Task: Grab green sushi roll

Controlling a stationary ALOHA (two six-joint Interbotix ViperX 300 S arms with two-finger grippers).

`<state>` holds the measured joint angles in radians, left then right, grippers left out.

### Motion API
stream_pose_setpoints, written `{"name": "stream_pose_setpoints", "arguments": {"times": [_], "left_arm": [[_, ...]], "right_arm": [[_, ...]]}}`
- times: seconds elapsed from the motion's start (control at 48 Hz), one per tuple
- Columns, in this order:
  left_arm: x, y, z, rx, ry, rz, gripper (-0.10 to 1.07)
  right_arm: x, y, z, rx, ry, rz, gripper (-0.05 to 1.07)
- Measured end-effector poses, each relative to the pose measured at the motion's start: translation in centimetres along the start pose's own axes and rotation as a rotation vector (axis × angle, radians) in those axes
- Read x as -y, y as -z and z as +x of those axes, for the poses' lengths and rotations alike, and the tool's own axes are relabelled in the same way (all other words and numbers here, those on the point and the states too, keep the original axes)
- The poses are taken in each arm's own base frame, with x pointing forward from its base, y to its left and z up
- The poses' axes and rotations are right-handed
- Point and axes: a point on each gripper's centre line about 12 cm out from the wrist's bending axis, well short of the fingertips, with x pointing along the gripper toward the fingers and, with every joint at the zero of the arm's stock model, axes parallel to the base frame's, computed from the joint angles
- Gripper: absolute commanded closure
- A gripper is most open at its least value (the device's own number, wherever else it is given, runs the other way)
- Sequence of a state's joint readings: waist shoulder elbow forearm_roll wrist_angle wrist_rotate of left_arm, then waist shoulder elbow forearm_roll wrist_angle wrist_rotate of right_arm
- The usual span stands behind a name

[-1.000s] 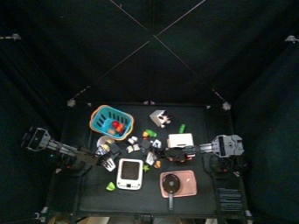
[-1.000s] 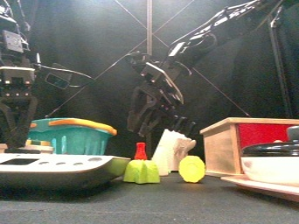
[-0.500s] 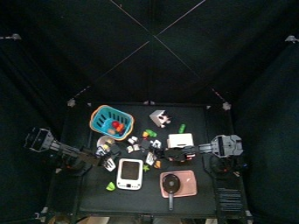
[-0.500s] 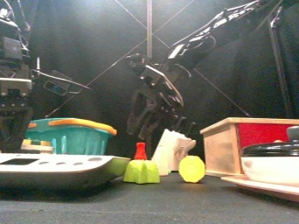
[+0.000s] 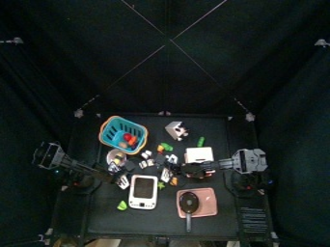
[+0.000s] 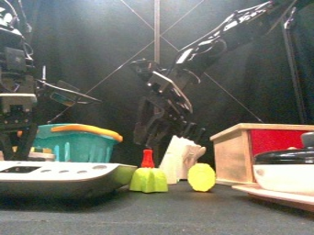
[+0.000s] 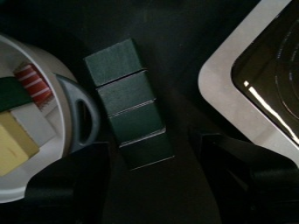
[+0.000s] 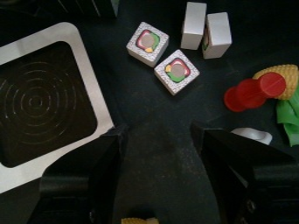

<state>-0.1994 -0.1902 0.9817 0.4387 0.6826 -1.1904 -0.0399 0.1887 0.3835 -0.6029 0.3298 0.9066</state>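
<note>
— Left tool (image 7: 149, 162)? Wide open, empty, above green sushi roll (image 7: 132, 103) lying between basket (image 7: 30, 122) and toy stove.
— Right tool (image 8: 158, 144)? Open, empty too.

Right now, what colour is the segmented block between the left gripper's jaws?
Dark green block, clearest in the left wrist view.

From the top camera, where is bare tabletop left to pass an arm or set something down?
Bare strips lie along the table's front right edge, beyond the pink plate, and along the back edge to the right of the teal basket. The middle is crowded: sushi pieces, the white toy stove and the wooden box sit close together.
</note>
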Motion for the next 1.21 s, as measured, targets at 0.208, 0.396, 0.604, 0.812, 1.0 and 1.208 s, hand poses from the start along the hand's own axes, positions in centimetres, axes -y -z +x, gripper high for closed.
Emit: {"name": "stream_pose_setpoints", "arguments": {"times": [0.208,0.396,0.604,0.812,1.0,1.208], "left_arm": [[0.1,-0.5,0.1,0.013,0.006,0.002,0.13],[0.1,-0.6,0.1,0.014,0.004,-0.002,0.34],[0.4,-1.0,-0.2,0.024,0.015,-0.005,0.38],[0.7,-1.6,-1.5,0.061,0.055,-0.018,0.38],[0.5,-1.7,-2.3,0.079,0.068,-0.028,0.39],[0.4,-1.8,-2.6,0.085,0.072,-0.039,0.39]], "right_arm": [[0.0,0.0,0.0,0.000,0.000,-0.002,0.12],[0.0,0.0,0.0,0.001,-0.001,-0.001,0.12],[0.0,0.0,0.0,0.000,0.000,-0.001,0.12],[0.0,0.0,0.0,0.000,0.000,-0.001,0.12],[0.0,0.0,0.0,0.001,0.001,-0.003,0.12],[0.0,0.0,0.0,-0.001,0.003,-0.003,0.12]]}}
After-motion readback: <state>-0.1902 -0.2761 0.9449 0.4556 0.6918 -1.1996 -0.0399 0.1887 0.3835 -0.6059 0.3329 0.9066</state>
